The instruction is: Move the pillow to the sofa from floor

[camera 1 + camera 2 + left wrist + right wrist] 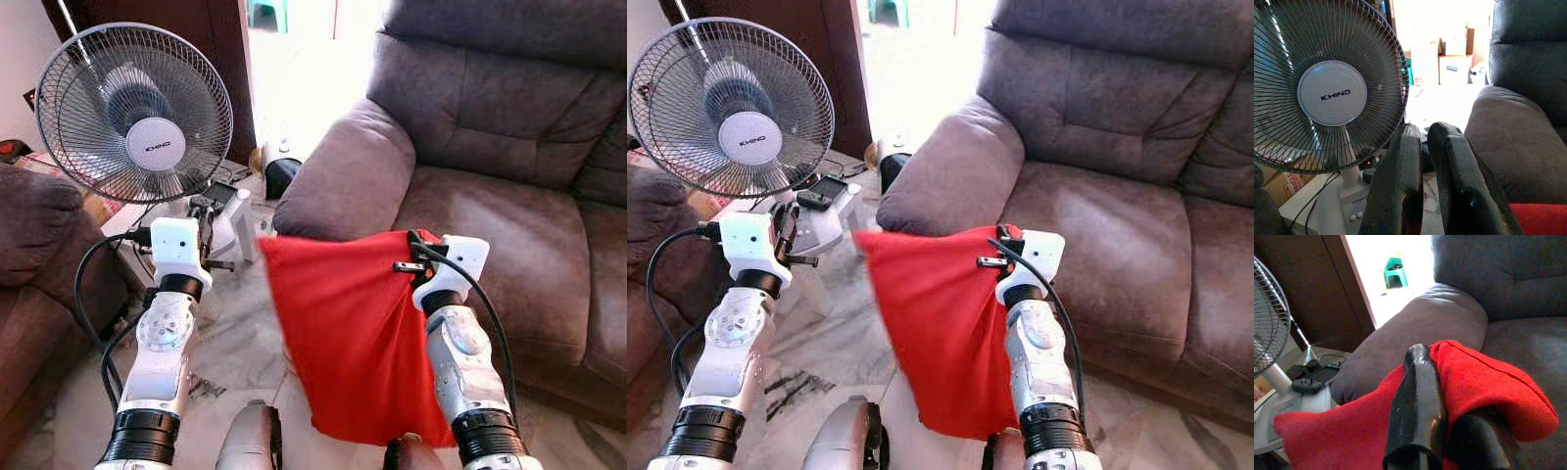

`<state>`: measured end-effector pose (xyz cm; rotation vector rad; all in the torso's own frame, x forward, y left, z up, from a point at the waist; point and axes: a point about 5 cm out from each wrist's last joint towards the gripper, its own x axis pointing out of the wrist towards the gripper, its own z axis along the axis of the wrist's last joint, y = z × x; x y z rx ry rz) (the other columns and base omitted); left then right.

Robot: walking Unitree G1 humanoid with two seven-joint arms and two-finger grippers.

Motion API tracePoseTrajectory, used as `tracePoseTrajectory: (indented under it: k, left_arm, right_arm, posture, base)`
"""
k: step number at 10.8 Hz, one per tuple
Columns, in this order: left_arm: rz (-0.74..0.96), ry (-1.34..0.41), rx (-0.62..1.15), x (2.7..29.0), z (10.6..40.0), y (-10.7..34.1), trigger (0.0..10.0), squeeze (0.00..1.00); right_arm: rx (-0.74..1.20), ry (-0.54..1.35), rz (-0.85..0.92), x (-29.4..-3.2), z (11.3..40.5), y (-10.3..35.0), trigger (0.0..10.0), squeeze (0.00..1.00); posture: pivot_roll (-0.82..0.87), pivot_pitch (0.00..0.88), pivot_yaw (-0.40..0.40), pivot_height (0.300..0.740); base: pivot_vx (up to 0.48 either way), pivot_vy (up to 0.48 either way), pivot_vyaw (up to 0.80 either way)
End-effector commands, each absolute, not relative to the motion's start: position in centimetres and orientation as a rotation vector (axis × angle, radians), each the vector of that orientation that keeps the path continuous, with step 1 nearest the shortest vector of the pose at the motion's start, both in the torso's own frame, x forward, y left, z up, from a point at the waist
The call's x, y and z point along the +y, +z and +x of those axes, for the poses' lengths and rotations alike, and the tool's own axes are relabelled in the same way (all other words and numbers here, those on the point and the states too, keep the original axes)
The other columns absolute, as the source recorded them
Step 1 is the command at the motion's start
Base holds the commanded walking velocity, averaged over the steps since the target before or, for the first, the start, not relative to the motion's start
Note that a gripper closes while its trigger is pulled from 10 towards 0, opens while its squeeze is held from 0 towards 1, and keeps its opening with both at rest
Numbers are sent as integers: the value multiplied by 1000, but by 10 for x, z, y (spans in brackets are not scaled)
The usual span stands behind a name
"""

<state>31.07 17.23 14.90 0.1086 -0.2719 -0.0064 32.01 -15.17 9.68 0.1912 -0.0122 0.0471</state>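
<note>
1. While the red pillow (353,333) hangs clear of the floor (230,348), the step in hand is judged to be the carry: pick-up done, placing not yet done.
2. Pillow location: in the air in front of the robot, just before the front edge of the sofa (509,225) seat and below its near armrest (343,176). It hangs from one upper corner; the other upper corner sticks out unsupported toward the fan (132,113).
3. Right gripper (1442,382): its black fingers are pinched together on the pillow's upper corner, with red fabric bunched up over and between them. The grip takes in only a small fold, so it is judged somewhat marginal.
4. Left gripper (1422,161): fingers nearly together with a narrow gap, nothing between them. It points toward the fan and the armrest, with a sliver of red at the edge of its wrist view.
5. Arm pose: both forearms are raised and reach forward at about the same height. The right wrist is level with the seat's front edge; the left wrist is well apart from the pillow, near the fan's base.
6. Next move, judged: carry the pillow forward and up over the seat's front edge, then let go once most of it rests on the cushion.
7. Risk, judged: the hanging bottom edge may catch on the seat front.
</note>
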Motion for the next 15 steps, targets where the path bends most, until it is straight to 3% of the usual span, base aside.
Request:
tracePoseTrajectory:
  k: [1, 9, 10, 15]
  left_arm:
    - [104, 1, -268, 174, 309, 149, 10000, 0]
    - [104, 1, -268, 174, 309, 149, 10000, 0]
    - [104, -2, -264, 174, 309, 148, 10000, 0]
    - [104, -2, -264, 174, 309, 148, 10000, 0]
  right_arm:
    - [-166, 50, 189, -154, 325, 127, 10000, 0]
    - [-166, 50, 189, -154, 325, 127, 10000, 0]
    - [-156, 55, 187, -153, 325, 125, 10000, 0]
    - [-156, 55, 187, -153, 325, 125, 10000, 0]
  posture:
    - [85, 118, -81, 693]
    - [85, 118, -81, 693]
    - [87, 0, 0, 693]
    - [87, 0, 0, 693]
  base:
    - [0, 0, 0]
    - [0, 0, 0]
    - [0, 0, 0]
    - [0, 0, 0]
